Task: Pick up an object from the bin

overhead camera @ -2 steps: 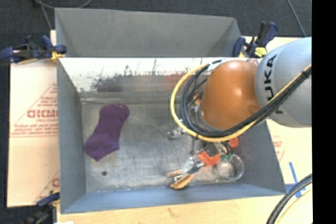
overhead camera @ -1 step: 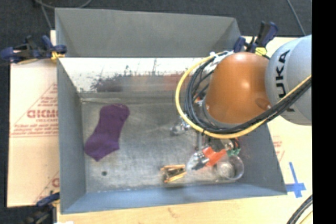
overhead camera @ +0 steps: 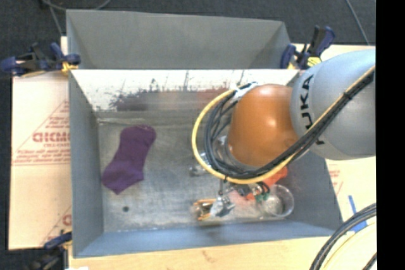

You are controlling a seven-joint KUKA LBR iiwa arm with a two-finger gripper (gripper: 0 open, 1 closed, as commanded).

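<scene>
- Reaching in from the right: a grey KUKA arm [overhead camera: 342, 110], with a rounded orange cover [overhead camera: 262, 126] at the wrist and looped black and yellow cables [overhead camera: 204, 136] around that cover.
- Readable in black on the arm's grey shell: "UKA", set to run up the casing, with a cable crossing close by.
- Low over the front-right floor of the grey metal bin [overhead camera: 85, 155]: the gripper [overhead camera: 223, 198], mostly tucked under the orange cover. Open or closed grip: cannot tell from this angle.
- Just left of the gripper, close to the front wall: a small shiny gold-brown piece [overhead camera: 205, 210].
  - Long axis roughly along the front wall, left to right.
  - Which end leads, and whether touched by the gripper: too small to tell.
- Just right of the gripper: a clear, round, glass-like item [overhead camera: 277, 202], with a red-orange piece [overhead camera: 275, 177] behind it, toward the arm.
- Well apart, on the left of the floor: a limp purple cloth [overhead camera: 130, 158], lying flat.
  - Long axis on a diagonal.
  - Narrower end toward the far wall and right, broader end toward the near left.
</scene>
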